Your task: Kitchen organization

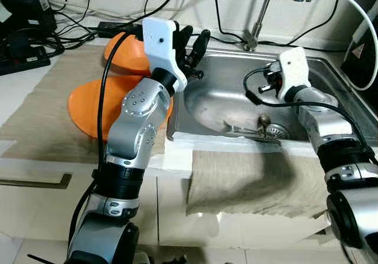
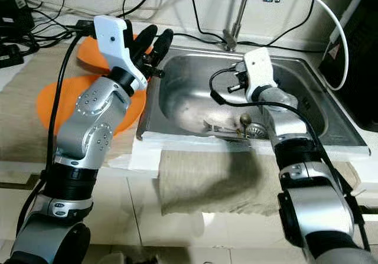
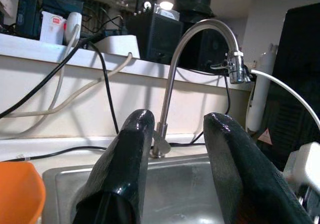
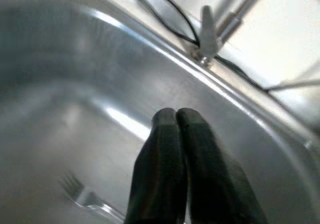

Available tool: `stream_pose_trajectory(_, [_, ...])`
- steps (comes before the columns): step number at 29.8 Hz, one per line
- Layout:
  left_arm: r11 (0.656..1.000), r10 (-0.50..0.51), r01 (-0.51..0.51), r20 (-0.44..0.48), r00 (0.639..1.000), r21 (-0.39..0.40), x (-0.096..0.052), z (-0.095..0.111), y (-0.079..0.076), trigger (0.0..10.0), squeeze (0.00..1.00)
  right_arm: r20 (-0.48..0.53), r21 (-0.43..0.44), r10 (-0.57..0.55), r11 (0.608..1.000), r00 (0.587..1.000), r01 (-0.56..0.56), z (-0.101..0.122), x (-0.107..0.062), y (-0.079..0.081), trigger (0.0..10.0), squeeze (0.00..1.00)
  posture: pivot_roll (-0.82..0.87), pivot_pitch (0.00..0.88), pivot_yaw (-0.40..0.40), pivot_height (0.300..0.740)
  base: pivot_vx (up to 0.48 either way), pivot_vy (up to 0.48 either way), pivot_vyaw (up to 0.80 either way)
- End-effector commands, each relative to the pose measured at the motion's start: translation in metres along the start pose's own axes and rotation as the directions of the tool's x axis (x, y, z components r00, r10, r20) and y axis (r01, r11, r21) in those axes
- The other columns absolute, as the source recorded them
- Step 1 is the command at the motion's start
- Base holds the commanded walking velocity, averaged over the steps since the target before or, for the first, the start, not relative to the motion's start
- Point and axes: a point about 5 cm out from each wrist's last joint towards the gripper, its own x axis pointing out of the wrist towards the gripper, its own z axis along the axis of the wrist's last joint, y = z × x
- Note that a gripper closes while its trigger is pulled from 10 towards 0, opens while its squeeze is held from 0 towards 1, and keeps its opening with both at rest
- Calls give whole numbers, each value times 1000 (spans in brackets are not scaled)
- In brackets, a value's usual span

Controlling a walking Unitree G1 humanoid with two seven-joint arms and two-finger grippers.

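Note:
A metal fork (image 1: 248,131) lies on the floor of the steel sink (image 1: 236,60), beside the drain (image 1: 274,131). An orange plate and an orange bowl rest on a beige mat left of the sink, one further back (image 1: 127,54). My left gripper (image 1: 193,39) is raised over the sink's left rim, open and empty. In the left wrist view its fingers (image 3: 130,154) frame the faucet (image 3: 200,28). My right gripper (image 4: 176,114) reaches out over the sink with its fingers shut together on nothing, and the fork (image 4: 85,196) lies below them.
A grey towel (image 1: 242,181) hangs over the counter's front edge below the sink. The faucet (image 1: 260,16) with a white hose stands behind the sink. Cables and black power units (image 1: 23,45) crowd the back left. A dark appliance (image 1: 360,51) stands at the right.

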Motion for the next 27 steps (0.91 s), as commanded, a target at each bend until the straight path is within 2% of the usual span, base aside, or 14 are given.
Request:
stream_pose_trajectory(1, [1000, -9, 9, 5, 1000, 4, -1, 4, -1, 10000, 0, -36, -125, 19, 992, 999, -23, -6, 2, 3, 0, 0, 29, 0, -60, 732, 0, 0, 0])
stream_pose_trajectory(5, [1000, 0, 0, 1, 1000, 6, -2, 4, 1, 10000, 0, -98, -192, 88, 976, 991, -106, -25, 3, 24, 0, 0, 34, 0, -68, 732, 0, 0, 0])
stream_pose_trajectory(8, [1000, 3, -3, 2, 1000, 9, -2, 5, 1, 10000, 0, -114, -201, 104, 972, 988, -126, -32, 3, 30, 0, 0, 40, 0, -71, 732, 0, 0, 0])
stream_pose_trajectory(11, [1000, 9, -9, 4, 1000, 16, -3, 6, 2, 10000, 0, -88, -186, 96, 976, 991, -111, -27, 5, 29, 0, 0, 39, 0, -71, 732, 0, 0, 0])
stream_pose_trajectory(15, [1000, 12, -12, -4, 1000, 28, -3, 4, 4, 10000, 0, -17, -94, 60, 994, 998, -62, -8, 9, 18, 0, 0, 36, 0, -68, 732, 0, 0, 0])
stream_pose_trajectory(16, [999, 17, -17, -9, 1000, 43, -2, 2, 6, 10000, 0, 38, 1, 39, 999, 999, -39, 5, 11, 13, 0, 0, 33, 0, -63, 732, 0, 0, 0])
stream_pose_trajectory(19, [998, 29, -27, -25, 999, 58, -1, -1, 8, 10000, 0, 92, 143, 13, 989, 996, -26, 19, 13, 6, 0, 0, 29, 0, -57, 732, 0, 0, 0])
stream_pose_trajectory(20, [998, 29, -27, -33, 999, 62, -2, -4, 8, 10000, 0, 122, 230, 0, 973, 993, -28, 25, 13, 4, 0, 0, 28, 0, -54, 732, 0, 0, 0])
stream_pose_trajectory(21, [998, 29, -27, -33, 999, 62, -2, -4, 8, 10000, 0, 122, 230, 0, 973, 993, -28, 25, 13, 4, 0, 0, 28, 0, -54, 732, 0, 0, 0])
stream_pose_trajectory(22, [998, 27, -24, -48, 998, 65, -3, -7, 9, 10000, 0, 163, 355, -32, 934, 986, -28, 33, 13, 1, 0, 0, 26, 0, -49, 732, 0, 0, 0])
stream_pose_trajectory(24, [997, 24, -20, -62, 998, 69, -4, -11, 9, 10000, 0, 186, 473, -75, 881, 980, -22, 37, 13, -2, 157, 0, 24, 0, -45, 732, 0, 0, 0])
stream_pose_trajectory(25, [997, 23, -18, -68, 997, 71, -5, -13, 10, 10000, 0, 191, 516, -95, 856, 977, -18, 38, 13, -3, 2118, 0, 23, 0, -40, 732, 0, 0, 0])
stream_pose_trajectory(26, [997, 23, -18, -75, 997, 72, -5, -14, 10, 10000, 0, 202, 573, -114, 819, 973, -24, 39, 13, -4, 10000, 0, 22, 0, -38, 732, 0, 0, 0])
stream_pose_trajectory(27, [997, 23, -18, -80, 997, 72, -6, -16, 11, 10000, 0, 211, 614, -129, 789, 969, -29, 40, 13, -4, 10000, 0, 20, 0, -33, 732, 0, 0, 0])
